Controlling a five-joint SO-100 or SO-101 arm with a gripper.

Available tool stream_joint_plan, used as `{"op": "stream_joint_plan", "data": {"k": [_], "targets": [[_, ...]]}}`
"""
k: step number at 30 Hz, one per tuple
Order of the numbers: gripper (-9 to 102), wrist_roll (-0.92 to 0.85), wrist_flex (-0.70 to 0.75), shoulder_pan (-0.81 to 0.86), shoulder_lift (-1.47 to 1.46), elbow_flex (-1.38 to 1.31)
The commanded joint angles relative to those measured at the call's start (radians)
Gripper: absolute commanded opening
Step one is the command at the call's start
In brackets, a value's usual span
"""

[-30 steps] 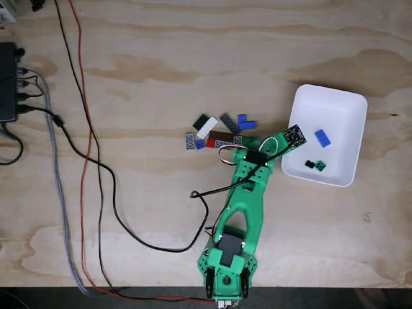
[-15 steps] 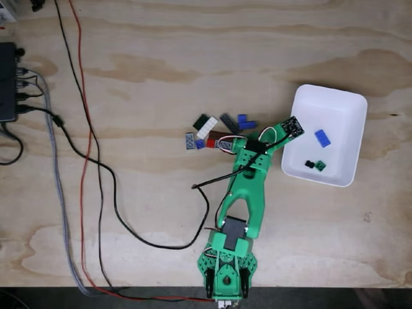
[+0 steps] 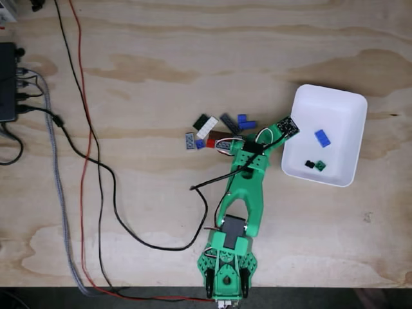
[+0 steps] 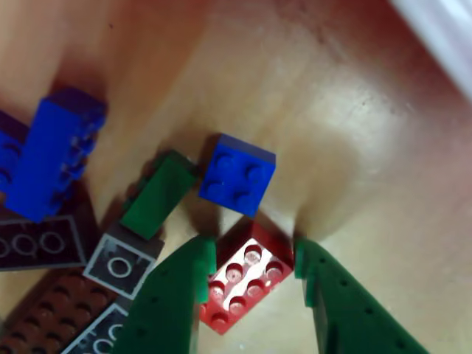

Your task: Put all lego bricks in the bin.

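While I had the claw (image 4: 252, 267) down over the heap, what mattered most was how the red brick (image 4: 242, 284) lay against it: in the other view the brick sat between the two green fingers (image 4: 173, 291), which stood apart, one at each side and neither visibly pressing on it. Its long axis ran on a slant, from the lower left of that view up toward the upper right, so the fingers faced it cornerwise and I judged that a plain closing would take it on the diagonal. A small blue brick (image 4: 237, 174) lay just beyond the red one's far end, near it but outside the claw's span, and a green brick (image 4: 158, 193) lay tilted beside the left finger (close enough, I thought, to be nudged if the claw closed crooked). The remaining loose bricks (image 3: 214, 132) were bunched on the wooden table (image 3: 193, 58) just above the arm's wrist in the fixed view. From there the bin (image 3: 335, 102) stood to the right, near the heap, already holding one blue piece (image 3: 322, 138) and a dark-and-green pair (image 3: 315, 165).
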Motion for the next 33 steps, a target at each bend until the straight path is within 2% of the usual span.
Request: {"op": "stream_joint_plan", "data": {"k": [1, 9, 17, 20, 24, 28, 31, 33], "targets": [[14, -0.003, -0.011, -0.002, 0.08, 0.002], [13, 0.067, 0.032, 0.0, 0.067, 0.025], [9, 0.225, 0.035, -0.018, 0.072, 0.057], [1, 0.293, 0.032, -0.025, 0.092, 0.066], [0, 0.351, 0.018, -0.031, 0.15, 0.095], [0, 0.334, 0.144, -0.014, 0.405, 0.071], [0, 0.221, 0.267, 0.014, 0.71, -0.063], [0, 0.112, 0.311, 0.078, 0.815, -0.189]]}}
